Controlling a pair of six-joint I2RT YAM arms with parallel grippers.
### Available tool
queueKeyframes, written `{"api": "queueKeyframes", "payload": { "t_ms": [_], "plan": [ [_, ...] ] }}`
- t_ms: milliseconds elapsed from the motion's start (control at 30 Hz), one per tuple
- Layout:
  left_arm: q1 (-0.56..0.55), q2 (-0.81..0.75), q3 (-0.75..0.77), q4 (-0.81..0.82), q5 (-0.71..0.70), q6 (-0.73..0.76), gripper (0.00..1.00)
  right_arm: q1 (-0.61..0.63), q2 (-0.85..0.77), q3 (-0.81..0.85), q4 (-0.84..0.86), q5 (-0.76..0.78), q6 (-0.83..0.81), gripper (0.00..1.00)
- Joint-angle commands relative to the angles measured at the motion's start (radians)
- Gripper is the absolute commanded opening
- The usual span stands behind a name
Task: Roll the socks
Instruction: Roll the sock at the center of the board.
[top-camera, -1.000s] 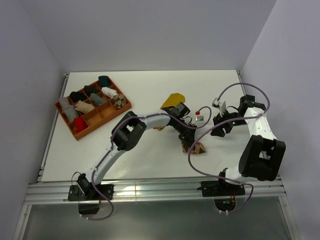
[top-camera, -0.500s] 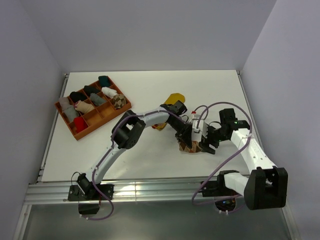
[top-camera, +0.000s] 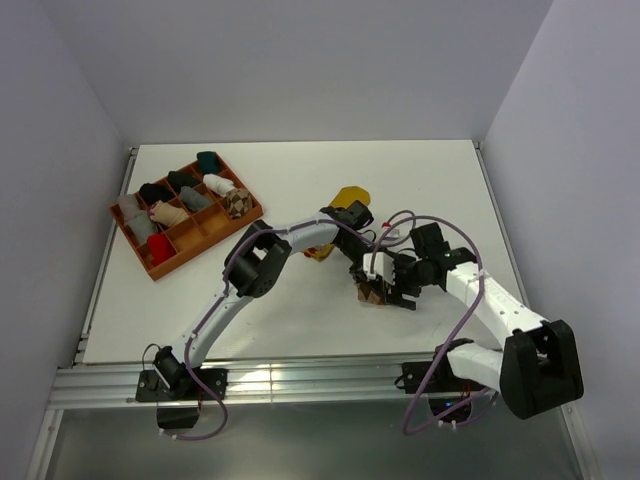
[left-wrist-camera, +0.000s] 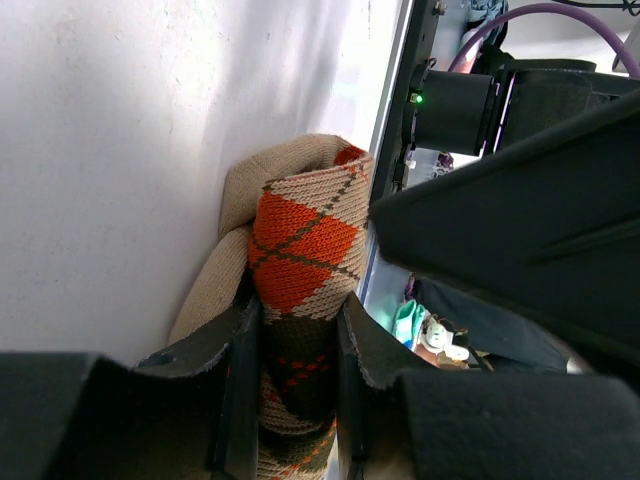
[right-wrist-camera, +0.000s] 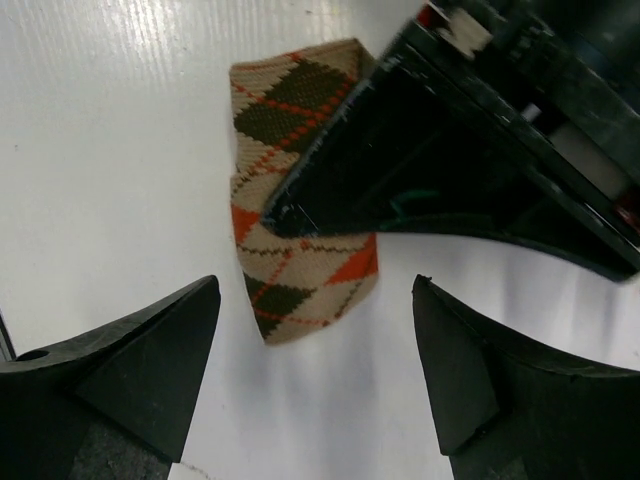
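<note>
Here, the rolled orange-brown-cream argyle sock (left-wrist-camera: 300, 250), lying on the worktop (top-camera: 300, 170), is pinched between the narrowly parted fingers of the left tool (left-wrist-camera: 293, 390). The right tool (right-wrist-camera: 312, 300) is held spread wide over it, gripping nothing, the sock partly covered by the left tool's body. A mustard sock (top-camera: 350, 193) is seen just behind; the tray (top-camera: 208, 244) of bundles is set well apart.

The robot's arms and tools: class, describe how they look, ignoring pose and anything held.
The left arm and right arm have white links, chunky black joints and a looping purple cable each. The left tool and right tool are matte black, with two wedge-shaped fingers.
</note>
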Motion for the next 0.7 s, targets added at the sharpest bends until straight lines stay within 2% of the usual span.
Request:
{"api": "queueKeyframes", "payload": {
  "t_ms": [0, 200, 667],
  "plan": [
    [0.026, 0.143, -0.065, -0.053, -0.386, 0.106, 0.0, 0.056, 0.004, -0.03, 0.101, 0.039, 0.029, 0.85],
    [0.028, 0.141, -0.062, -0.058, -0.384, 0.109, 0.0, 0.132, 0.023, -0.067, 0.175, 0.097, 0.066, 0.85],
    [0.028, 0.129, -0.086, -0.038, -0.353, 0.109, 0.01, 0.185, 0.126, -0.04, 0.258, 0.131, 0.147, 0.83]
  ]
}}
